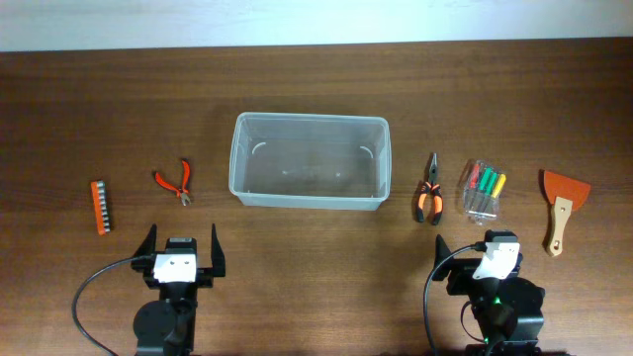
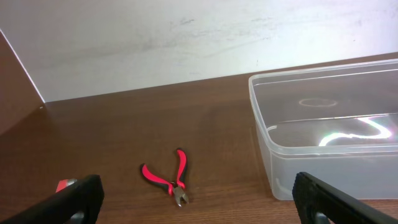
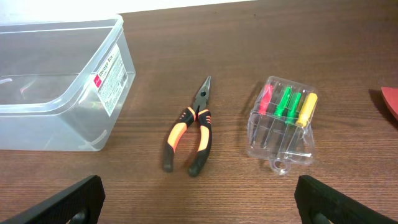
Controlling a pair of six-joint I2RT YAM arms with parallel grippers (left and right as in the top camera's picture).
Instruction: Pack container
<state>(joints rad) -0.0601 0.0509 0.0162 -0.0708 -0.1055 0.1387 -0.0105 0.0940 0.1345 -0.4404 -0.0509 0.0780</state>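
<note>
The clear plastic container [image 1: 309, 160] stands empty at the table's middle; it also shows in the left wrist view [image 2: 329, 124] and the right wrist view [image 3: 59, 87]. Red cutters [image 1: 176, 182] [image 2: 169, 177] lie to its left, an orange bit holder [image 1: 99, 206] further left. Orange-and-black needle-nose pliers [image 1: 428, 193] [image 3: 191, 134], a clear packet of coloured screwdrivers [image 1: 482, 188] [image 3: 283, 121] and an orange scraper with a wooden handle [image 1: 561, 206] lie to its right. My left gripper [image 1: 181, 245] [image 2: 199, 202] is open and empty near the front edge. My right gripper [image 1: 475, 249] [image 3: 199, 202] is open and empty below the pliers.
A pale wall [image 2: 186, 43] runs along the table's far edge. The scraper's red blade shows at the right edge of the right wrist view [image 3: 390, 99]. Black cables [image 1: 84, 297] loop beside both arm bases.
</note>
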